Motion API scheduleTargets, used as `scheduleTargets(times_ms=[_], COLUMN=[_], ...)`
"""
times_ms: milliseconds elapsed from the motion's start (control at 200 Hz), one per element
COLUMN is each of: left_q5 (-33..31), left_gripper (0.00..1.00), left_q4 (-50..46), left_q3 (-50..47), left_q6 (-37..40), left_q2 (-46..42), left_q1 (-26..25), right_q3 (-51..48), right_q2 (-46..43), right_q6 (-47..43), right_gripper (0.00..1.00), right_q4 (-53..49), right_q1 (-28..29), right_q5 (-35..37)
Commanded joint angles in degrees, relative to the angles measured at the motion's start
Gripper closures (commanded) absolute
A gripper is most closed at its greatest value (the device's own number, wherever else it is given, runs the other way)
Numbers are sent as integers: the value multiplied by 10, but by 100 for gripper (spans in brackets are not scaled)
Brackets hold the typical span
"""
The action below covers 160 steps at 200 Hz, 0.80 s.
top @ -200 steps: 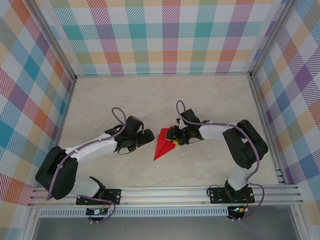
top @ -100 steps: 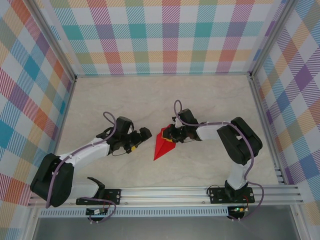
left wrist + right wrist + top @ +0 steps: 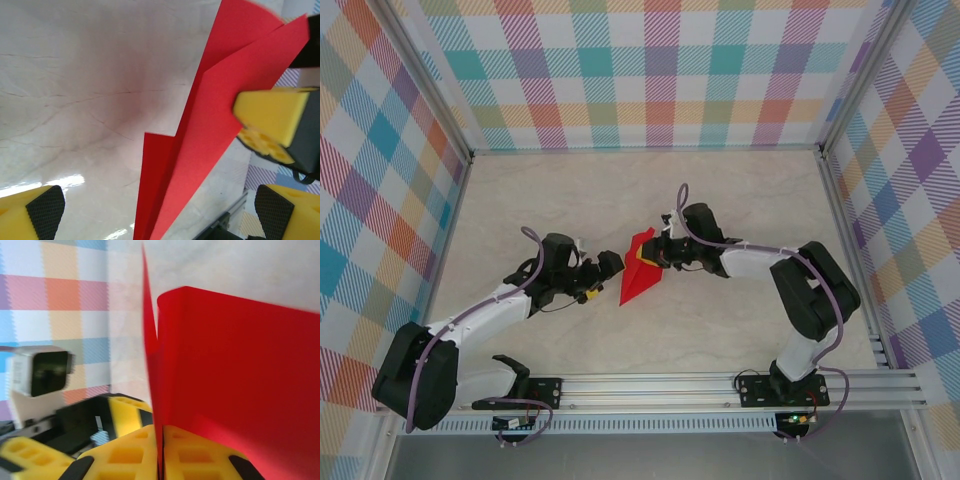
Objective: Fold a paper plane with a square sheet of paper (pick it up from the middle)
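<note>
Two grippers work one red paper plane, which sits mid-tabletop with its wide end away from the arm bases and its point toward them.

Against a second ago:
- The plane has shifted. Its point now sits further from the bases and a little left of where it lay.
- The right gripper, at the plane's wide end, has gone from part-open to clamped on the paper.
- The left gripper, just left of the plane, has spread its jaws to full width and holds nothing. It has stayed close to the plane's left edge.

View by view:
- From the top camera the plane reads as a flat red dart. The grip itself is hidden under the right wrist.
- The right wrist camera shows that grip. Both yellow pads are pressed together with a thin red layer standing on edge between them. A broad red wing lies to the right of that crease. Beyond the plane are the left gripper's yellow-and-black fingers and a white box with a dark lens, in front of the plaid wall.
- The left wrist camera sees the plane from its side. Layered folds fan up to the right, the point runs down out of frame, and one yellow pad of the right gripper sits against the upper wing. The left gripper's own black-tipped fingertips sit at the bottom corners, far apart, either side of the plane. I cannot tell from here whether they touch it. In the top view they stand just clear.
</note>
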Motion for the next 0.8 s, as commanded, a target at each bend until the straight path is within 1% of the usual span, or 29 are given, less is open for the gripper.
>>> scheduleTargets(times_ms=[0, 135, 185, 275, 340, 405, 500, 795], left_q5=[62, 103, 109, 115, 115, 119, 114, 70], left_gripper=[0, 1, 4, 13, 15, 21, 31, 55], left_q4=[79, 184, 217, 265, 282, 311, 326, 333], left_q3=[-12, -28, -31, -34, -32, -32, -32, -46], left_q6=[-35, -93, -108, -128, -133, -141, -143, -147], left_q2=[-2, 11, 15, 18, 19, 19, 14, -18], left_q1=[12, 12, 12, 12, 12, 12, 12, 12], right_q3=[30, 49, 53, 54, 54, 55, 54, 41], right_q2=[-13, -18, -18, -12, -6, -5, -7, -9], right_q6=[25, 41, 49, 82, 109, 129, 132, 136], right_gripper=[90, 90, 90, 90, 90, 89, 89, 88], right_q4=[42, 53, 61, 93, 123, 141, 135, 131], right_q1=[-17, -20, -20, -21, -21, -20, -21, -23], right_q5=[-74, -96, -102, -119, -134, -146, -151, -165])
